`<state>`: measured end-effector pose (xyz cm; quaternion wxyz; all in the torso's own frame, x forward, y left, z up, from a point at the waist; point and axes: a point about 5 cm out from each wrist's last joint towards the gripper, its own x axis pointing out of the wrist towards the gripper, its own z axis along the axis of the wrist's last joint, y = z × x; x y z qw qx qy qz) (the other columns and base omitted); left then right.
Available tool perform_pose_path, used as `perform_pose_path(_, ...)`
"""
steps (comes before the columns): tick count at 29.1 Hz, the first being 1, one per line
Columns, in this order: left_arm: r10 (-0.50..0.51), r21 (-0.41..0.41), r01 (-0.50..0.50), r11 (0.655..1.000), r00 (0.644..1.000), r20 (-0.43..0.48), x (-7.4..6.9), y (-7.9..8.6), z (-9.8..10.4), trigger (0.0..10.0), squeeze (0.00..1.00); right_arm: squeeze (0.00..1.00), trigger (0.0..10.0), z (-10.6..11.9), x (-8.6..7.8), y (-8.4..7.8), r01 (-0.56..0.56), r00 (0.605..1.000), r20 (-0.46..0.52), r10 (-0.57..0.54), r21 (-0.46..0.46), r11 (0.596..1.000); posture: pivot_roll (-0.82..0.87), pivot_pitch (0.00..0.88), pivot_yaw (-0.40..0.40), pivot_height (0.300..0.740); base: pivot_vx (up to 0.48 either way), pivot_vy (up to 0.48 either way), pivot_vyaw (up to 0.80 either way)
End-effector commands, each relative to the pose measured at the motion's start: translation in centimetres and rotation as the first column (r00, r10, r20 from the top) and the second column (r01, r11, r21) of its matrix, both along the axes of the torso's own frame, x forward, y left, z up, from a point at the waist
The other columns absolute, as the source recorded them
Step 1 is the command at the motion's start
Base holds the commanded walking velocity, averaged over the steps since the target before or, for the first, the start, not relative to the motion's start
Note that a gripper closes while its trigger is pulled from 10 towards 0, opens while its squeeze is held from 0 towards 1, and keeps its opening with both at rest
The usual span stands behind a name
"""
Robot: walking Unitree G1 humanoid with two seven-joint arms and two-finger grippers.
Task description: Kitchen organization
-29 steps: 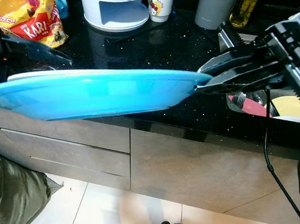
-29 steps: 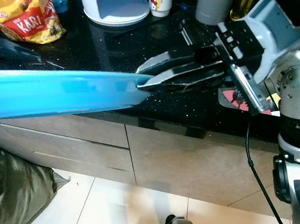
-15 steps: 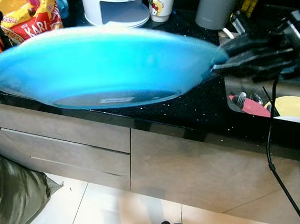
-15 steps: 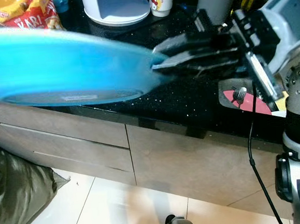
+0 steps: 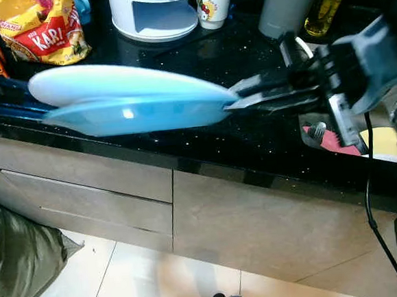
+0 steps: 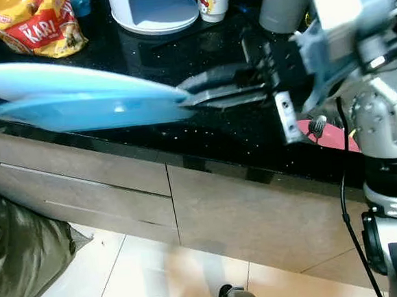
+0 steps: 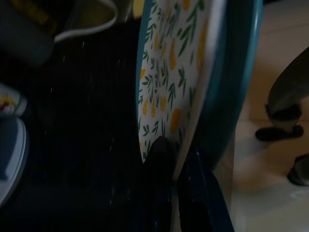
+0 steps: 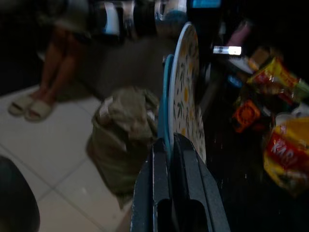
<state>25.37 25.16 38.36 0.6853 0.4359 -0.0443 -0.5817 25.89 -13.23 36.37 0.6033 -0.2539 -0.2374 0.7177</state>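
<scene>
Plate (image 5: 133, 102), tipped up half a second before, lay nearly level over the counter (image 5: 253, 137). Right hand (image 5: 239, 98) and left hand (image 7: 176, 169) were each clamped on an opposite rim, so set-down looked near.

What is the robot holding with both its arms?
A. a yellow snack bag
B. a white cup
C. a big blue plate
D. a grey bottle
C: the right end effector and the left end effector each pinch an opposite rim of the blue plate above the black counter.
</scene>
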Motion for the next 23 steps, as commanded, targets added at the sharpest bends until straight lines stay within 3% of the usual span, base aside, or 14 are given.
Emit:
perform_pose_path(1,0.058,0.009,-0.058,0.998,0.998,-0.001,0.1,1.1,0.6,3.8,0.0,0.0,0.0,-0.7,-0.5,1.3,-0.056,0.997,0.042,0.059,-0.069,0.996,0.14,0.144,-0.042,0.74,0.0,0.0,0.0)
perform_pose_path(2,0.08,0.027,-0.08,0.996,0.997,0.005,0.6,1.3,0.4,9.1,0.0,0.0,0.0,-0.8,-0.3,1.5,-0.046,0.997,0.054,0.05,-0.08,0.996,0.14,0.153,-0.045,0.74,0.0,0.0,0.0)
perform_pose_path(3,0.097,0.047,-0.097,0.994,0.995,0.008,1.0,1.4,0.1,10.0,0.0,0.0,0.0,-1.0,-0.1,1.6,-0.028,0.997,0.073,0.035,-0.096,0.995,0.14,0.159,-0.046,0.74,0.0,0.0,0.0)
perform_pose_path(5,0.097,0.047,-0.097,0.994,0.995,0.008,1.0,1.4,0.1,10.0,0.0,0.0,0.0,-1.0,-0.1,1.6,-0.028,0.997,0.073,0.035,-0.096,0.995,0.14,0.159,-0.046,0.74,0.0,0.0,0.0)
perform_pose_path(6,0.127,0.073,-0.13,0.989,0.991,0.051,2.3,1.4,-0.3,10.0,0.0,0.0,0.0,-1.3,0.1,1.9,0.006,0.994,0.108,0.007,-0.114,0.993,0.14,0.186,-0.048,0.74,0.0,0.0,0.0)
perform_pose_path(15,0.136,0.118,-0.16,0.98,0.972,0.192,4.7,0.4,-0.2,10.0,0.0,0.0,0.0,-1.9,0.8,2.4,0.106,0.976,0.203,-0.076,-0.144,0.984,0.13,0.226,-0.044,0.74,0.0,0.0,0.0)
perform_pose_path(19,0.123,0.201,-0.186,0.962,0.948,0.293,6.2,-0.1,-0.8,10.0,0.0,0.0,0.0,-2.8,2.1,2.9,0.206,0.947,0.28,-0.156,-0.159,0.966,0.12,0.255,-0.033,0.74,0.0,0.0,0.0)
perform_pose_path(23,0.124,0.21,-0.212,0.954,0.922,0.367,7.2,-0.3,-0.9,10.0,0.0,0.0,0.0,-3.1,3.0,3.3,0.274,0.922,0.318,-0.223,-0.126,0.953,0.12,0.264,-0.029,0.74,0.0,0.0,0.0)
